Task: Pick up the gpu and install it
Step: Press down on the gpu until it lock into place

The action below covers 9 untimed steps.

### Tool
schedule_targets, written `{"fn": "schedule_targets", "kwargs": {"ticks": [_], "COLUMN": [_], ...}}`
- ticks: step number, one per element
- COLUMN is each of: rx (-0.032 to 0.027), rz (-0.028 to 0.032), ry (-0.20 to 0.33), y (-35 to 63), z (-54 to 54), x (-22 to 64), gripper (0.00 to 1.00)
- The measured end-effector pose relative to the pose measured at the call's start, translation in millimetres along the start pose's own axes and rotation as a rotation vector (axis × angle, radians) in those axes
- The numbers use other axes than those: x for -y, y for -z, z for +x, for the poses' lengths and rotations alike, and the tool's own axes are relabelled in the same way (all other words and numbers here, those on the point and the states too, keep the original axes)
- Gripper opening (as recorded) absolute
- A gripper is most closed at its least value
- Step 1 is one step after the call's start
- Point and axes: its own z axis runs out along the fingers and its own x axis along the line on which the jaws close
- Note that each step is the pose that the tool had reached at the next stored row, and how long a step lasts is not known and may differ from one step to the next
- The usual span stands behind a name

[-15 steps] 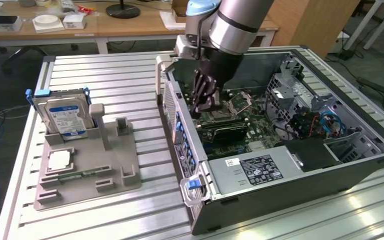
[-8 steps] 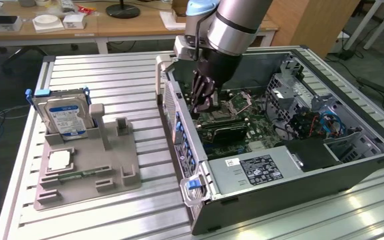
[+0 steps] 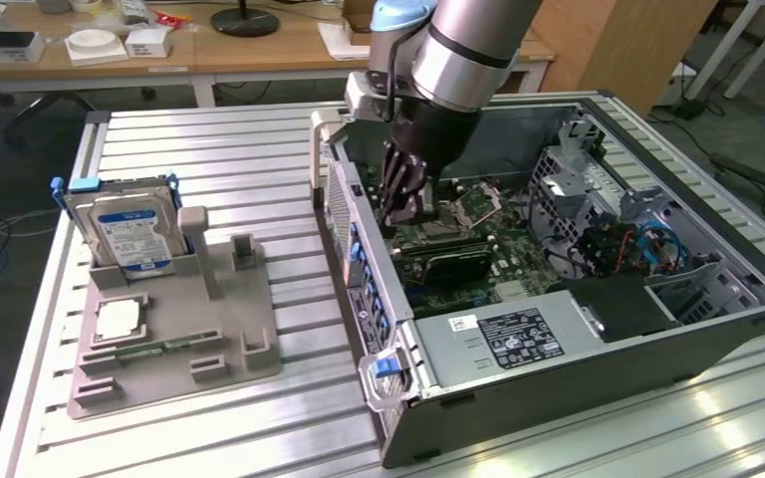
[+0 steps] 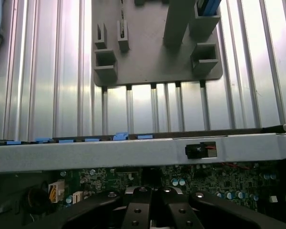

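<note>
The gripper (image 3: 405, 214) reaches down inside the open computer case (image 3: 701, 329), just above the motherboard (image 3: 489, 261) and close to the case's rear wall; its fingers (image 4: 137, 210) are clenched together, and whether they pinch anything between them cannot be told; a dark flat card, likely the gpu (image 3: 452, 261), sits just below and beside the fingertips, low against the board, though its seating in the slot is hidden by the arm; on the counter (image 3: 223, 149) to the exterior view's left, the grey parts holder (image 3: 176, 344) carries the hard drive (image 3: 130, 234) upright and a memory stick (image 3: 156, 351) lying flat; the danger here, as I judge it, is pressing down on a card not squared to its slot, which could bend the contacts or the board; the tight gap to the rear wall could also catch the bracket.
</note>
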Motion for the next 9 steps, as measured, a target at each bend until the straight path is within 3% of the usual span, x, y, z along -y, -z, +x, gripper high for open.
{"fn": "schedule_targets", "kwargs": {"ticks": [9], "rx": [-0.0001], "rz": [-0.0007], "ry": [0.000], "y": [-0.2], "z": [3.7], "x": [0.2], "gripper": [0.10]}}
